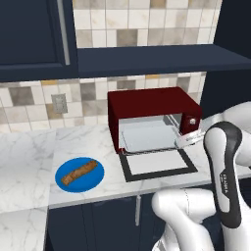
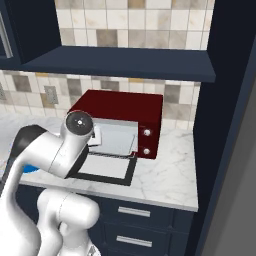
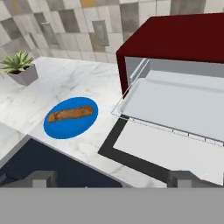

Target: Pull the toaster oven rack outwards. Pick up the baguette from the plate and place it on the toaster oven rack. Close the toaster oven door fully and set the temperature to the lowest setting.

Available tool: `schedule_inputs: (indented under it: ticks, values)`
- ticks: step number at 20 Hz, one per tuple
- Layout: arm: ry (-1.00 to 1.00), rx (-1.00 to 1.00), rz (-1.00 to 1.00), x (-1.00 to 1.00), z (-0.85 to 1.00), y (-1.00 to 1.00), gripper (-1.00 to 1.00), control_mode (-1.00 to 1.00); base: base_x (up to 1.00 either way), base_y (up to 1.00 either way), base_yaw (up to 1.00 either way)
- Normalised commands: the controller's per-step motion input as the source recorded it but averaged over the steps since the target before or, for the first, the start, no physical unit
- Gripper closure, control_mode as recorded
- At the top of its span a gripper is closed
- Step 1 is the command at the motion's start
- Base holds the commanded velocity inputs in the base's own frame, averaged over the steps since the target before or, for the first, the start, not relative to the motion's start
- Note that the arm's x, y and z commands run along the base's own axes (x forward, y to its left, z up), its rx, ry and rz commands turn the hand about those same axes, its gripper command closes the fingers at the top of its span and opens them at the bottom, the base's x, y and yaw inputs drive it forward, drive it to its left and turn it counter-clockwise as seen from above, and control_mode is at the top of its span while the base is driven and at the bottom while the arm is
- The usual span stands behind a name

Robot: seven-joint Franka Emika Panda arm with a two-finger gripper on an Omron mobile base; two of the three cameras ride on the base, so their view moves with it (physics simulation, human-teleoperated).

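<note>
The rack (image 3: pixel 175 105) was out over the open door (image 1: pixel 158 164); the baguette (image 1: pixel 79 172) lay on its plate (image 1: pixel 62 181). Gripper (image 3: pixel 111 179) fingers stood apart, empty.

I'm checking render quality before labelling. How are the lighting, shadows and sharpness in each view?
Left base view: soft, even light, with the toaster oven and the baguette slightly blurred and no glare. Right base view: the recess beside the oven sits in shade. Hand view: the plate is crisp and the toaster oven door pane shows no reflection.
</note>
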Motion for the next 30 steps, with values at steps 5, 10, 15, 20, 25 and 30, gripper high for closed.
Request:
schedule_inputs:
  ticks: [5,10,15,20,25,30]
  values:
    - [0.14,-0.03,-0.16,-0.21,0.00,0.51,-1.00,-1.00,0.00,0.00,0.00]
    - [0.16,0.00,-0.02,-0.41,0.00,0.12,-1.00,-1.00,0.00,0.00,0.00]
    - [0.20,0.00,-0.08,-0.42,0.00,0.49,-1.00,-1.00,0.00,0.00,0.00]
    - [0.07,0.00,-0.03,-0.27,-0.02,0.44,-1.00,-1.00,0.00,0.00,0.00]
    - [-0.04,-0.05,0.06,0.00,-0.09,0.45,-1.00,-1.00,0.00,0.00,0.00]
    - [0.00,-0.19,0.13,0.11,-0.18,0.72,-1.00,-1.00,0.00,0.00,0.00]
